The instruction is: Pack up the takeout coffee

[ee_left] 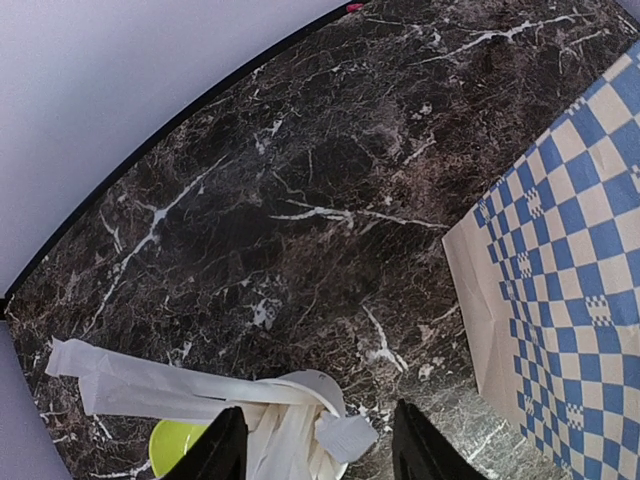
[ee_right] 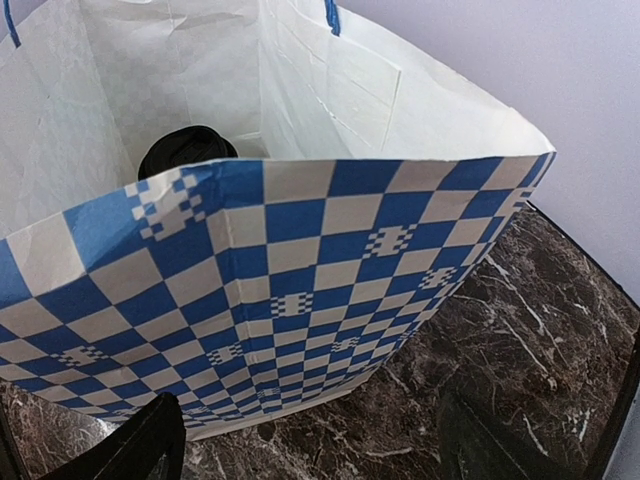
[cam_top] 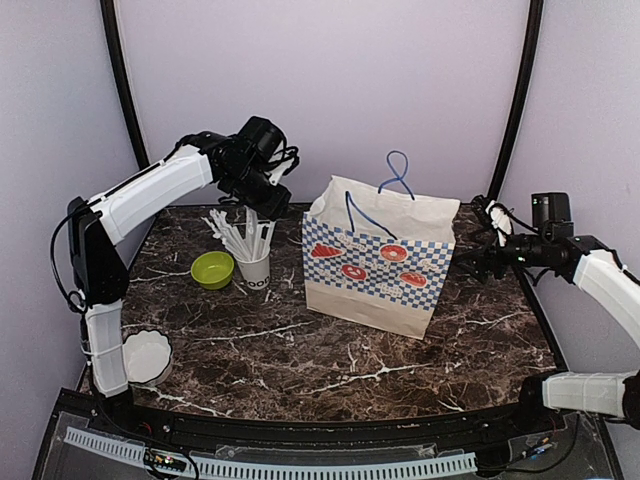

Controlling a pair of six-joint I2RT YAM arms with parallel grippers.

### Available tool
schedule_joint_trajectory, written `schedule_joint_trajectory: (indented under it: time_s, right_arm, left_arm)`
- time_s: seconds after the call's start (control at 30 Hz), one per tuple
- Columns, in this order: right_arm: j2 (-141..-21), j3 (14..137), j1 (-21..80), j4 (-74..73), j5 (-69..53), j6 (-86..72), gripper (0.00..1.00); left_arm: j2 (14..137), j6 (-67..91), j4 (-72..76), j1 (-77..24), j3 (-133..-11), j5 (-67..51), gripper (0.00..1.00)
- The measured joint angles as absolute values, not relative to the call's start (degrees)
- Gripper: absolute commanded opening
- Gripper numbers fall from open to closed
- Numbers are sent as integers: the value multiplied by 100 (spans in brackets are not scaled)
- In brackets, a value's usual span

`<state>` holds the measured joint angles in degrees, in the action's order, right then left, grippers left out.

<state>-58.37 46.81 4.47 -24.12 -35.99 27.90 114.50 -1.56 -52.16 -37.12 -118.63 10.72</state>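
Evidently one lidded coffee cup (ee_right: pixel 186 150) sits inside the paper bag (ee_right: pixel 300 260), yet the left tool (ee_left: pixel 320 442), spread and empty over the straw cup (cam_top: pixel 254 270) at the bag's 9 o'clock, could topple it, and the right tool (ee_right: pixel 315 450), spread at 3 o'clock, could shove the bag.

Coffee cup (ee_right: pixel 188 150) mostly behind bag (ee_right: pixel 300 280) wall

Even soft daylight, sharp focus, curved edges
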Motion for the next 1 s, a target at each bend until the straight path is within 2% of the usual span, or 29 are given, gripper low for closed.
schedule_joint_trajectory:
  time_s: [0.37, 0.57, 0.73, 0.8, 1.0]
  right_arm:
    - [-5826, 4654, 447, -2381, -3597, 2829, 88]
    - [-5826, 4646, 447, -2375, -3594, 2845, 88]
    - [-5826, 4646, 447, -2373, -3592, 2845, 88]
    - [-5826, 4646, 447, -2373, -3579, 2847, 88]
    - [-5826, 4646, 447, -2368, -3573, 2847, 88]
  left_arm:
    - [11681, -255, -5321, -3712, -12193, 1308, 18]
    - [11681, -252, -5472, -3712, -12248, 1282, 16]
    - [11681, -255, -5502, -3712, -12285, 1291, 2]
    - [11681, -257, -5509, -3712, -12289, 1286, 0]
    - [11671, -246, -5717, -3712, -12652, 1236, 0]
